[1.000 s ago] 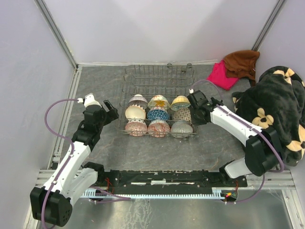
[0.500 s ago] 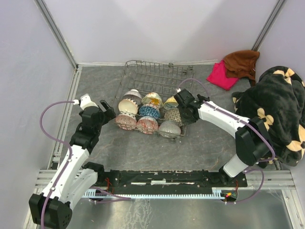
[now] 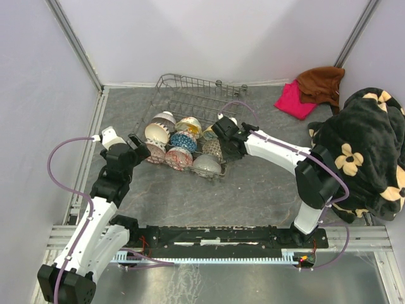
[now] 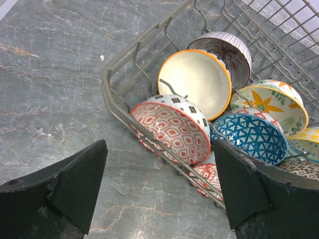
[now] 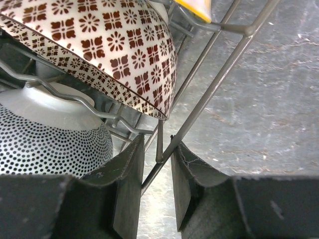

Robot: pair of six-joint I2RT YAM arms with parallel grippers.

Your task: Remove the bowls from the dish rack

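Right fingers (image 5: 127, 191) are being pinched shut on the dish rack (image 3: 190, 92) at its rim wire; left fingers (image 4: 75, 184) are being held wide, empty, beside its corner. Bowls (image 3: 180, 140) are being carried inside, on the counter (image 3: 253, 183).

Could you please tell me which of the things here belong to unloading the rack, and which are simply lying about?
Part of the job:
- bowls, stacked in the dish rack
- right gripper, closed on a rack wire
- left gripper, open beside the rack

Just lying about:
- pink cloth
- brown cloth
- black flowered blanket
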